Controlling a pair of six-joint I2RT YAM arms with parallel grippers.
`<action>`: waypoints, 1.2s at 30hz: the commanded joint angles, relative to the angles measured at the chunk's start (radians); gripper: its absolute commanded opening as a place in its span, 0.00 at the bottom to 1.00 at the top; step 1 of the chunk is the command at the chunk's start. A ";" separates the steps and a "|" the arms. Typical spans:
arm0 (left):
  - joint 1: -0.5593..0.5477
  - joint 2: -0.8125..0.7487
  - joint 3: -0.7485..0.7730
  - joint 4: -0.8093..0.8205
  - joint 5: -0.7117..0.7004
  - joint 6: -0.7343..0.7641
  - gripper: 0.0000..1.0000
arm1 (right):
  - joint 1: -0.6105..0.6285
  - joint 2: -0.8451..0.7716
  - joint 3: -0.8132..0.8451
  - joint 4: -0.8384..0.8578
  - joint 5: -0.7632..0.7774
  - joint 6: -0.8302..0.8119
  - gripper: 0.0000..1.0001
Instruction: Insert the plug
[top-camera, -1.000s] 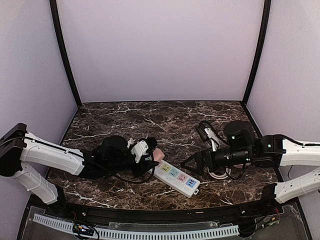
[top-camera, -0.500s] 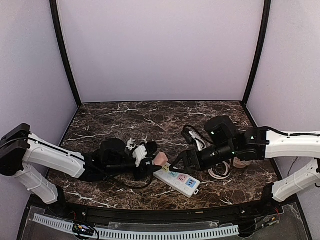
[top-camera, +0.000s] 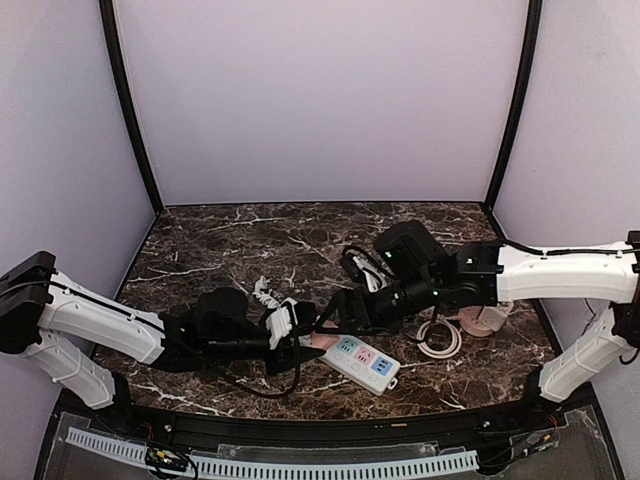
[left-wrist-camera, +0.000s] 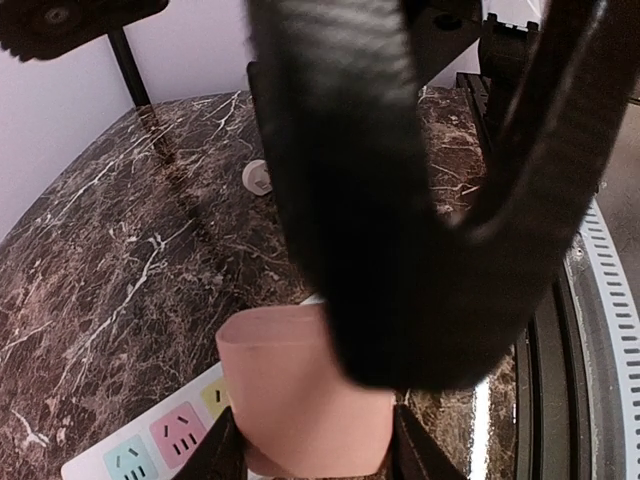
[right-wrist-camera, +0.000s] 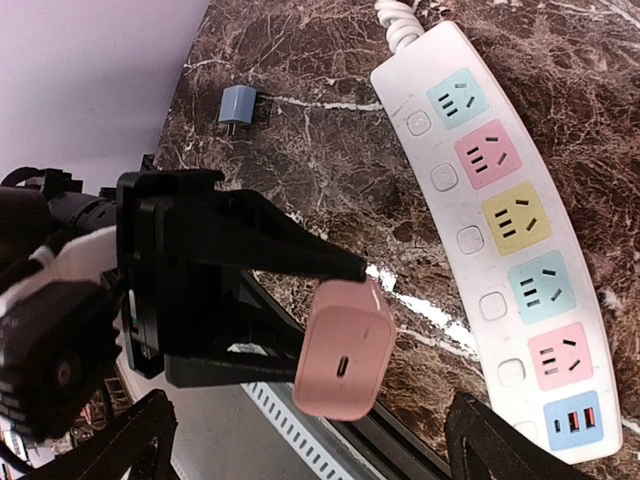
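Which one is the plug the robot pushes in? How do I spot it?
Find the long white power strip with coloured sockets near the front of the dark marble table. At its left end, the left claw pinches a chunky pink plug. The only other one, the blue plug, lies alone on the table.

table (top-camera: 250, 235): dark veined marble | blue adapter (right-wrist-camera: 238, 105): lying on it | walls (top-camera: 320, 100): pale lilac

Dark marble table (top-camera: 250, 230): power strip (top-camera: 364, 361), white cord (right-wrist-camera: 398, 14), blue adapter (right-wrist-camera: 238, 105).
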 joint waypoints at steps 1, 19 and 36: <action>-0.024 -0.037 -0.014 -0.004 0.002 0.039 0.01 | -0.008 0.071 0.064 -0.040 -0.048 0.008 0.92; -0.040 -0.042 -0.026 -0.013 -0.009 0.065 0.01 | -0.008 0.154 0.108 -0.067 -0.119 0.008 0.72; -0.056 -0.022 -0.013 -0.027 -0.047 0.081 0.01 | -0.008 0.182 0.116 -0.071 -0.134 0.000 0.51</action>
